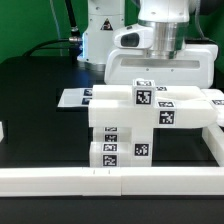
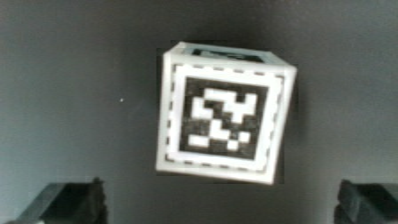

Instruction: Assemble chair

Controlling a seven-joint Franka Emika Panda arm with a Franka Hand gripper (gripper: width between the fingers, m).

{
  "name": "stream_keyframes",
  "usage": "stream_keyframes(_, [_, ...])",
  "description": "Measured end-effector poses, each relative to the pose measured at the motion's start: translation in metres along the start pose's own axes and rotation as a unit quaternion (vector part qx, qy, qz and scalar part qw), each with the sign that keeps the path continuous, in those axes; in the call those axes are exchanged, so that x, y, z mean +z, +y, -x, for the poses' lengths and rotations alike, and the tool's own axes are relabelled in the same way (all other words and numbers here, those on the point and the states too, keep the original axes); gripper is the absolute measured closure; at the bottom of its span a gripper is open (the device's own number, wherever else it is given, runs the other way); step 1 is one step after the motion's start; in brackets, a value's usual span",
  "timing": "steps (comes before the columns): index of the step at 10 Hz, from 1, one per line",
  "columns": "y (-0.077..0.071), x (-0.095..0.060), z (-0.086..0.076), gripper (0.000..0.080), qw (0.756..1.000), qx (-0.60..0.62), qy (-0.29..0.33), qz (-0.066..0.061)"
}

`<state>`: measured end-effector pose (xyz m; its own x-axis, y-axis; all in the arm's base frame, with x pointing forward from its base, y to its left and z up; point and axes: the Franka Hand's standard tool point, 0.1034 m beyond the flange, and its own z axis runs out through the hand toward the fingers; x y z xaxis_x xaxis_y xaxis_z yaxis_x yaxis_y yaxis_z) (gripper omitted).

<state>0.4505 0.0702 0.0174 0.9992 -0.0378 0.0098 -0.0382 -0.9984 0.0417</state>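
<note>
Hovering over tagged white chair piece (image 2: 224,112), end effector (image 2: 224,205) released, empty. Centre block between fingers (image 2: 68,203), square to its tilt, descend straight before clenching.

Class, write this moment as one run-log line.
gripper: open, empty | below it: tagged white chair part, not gripped | stacked chair parts on table

- Exterior view: bright, even light; the white chair parts (image 1: 135,122) nearly wash out into each other (edges soft, tags still readable).
- Wrist view: dimmer, grainy, and blurred; the tagged block (image 2: 224,112) looks smeared, and the fingertips (image 2: 68,203) sit in dark shadow.
</note>
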Motion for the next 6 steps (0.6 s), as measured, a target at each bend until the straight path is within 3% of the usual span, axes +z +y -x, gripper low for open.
stream_keyframes(6, [0.005, 0.0102, 0.0065, 0.0151, 1.0, 0.001, -0.01, 0.006])
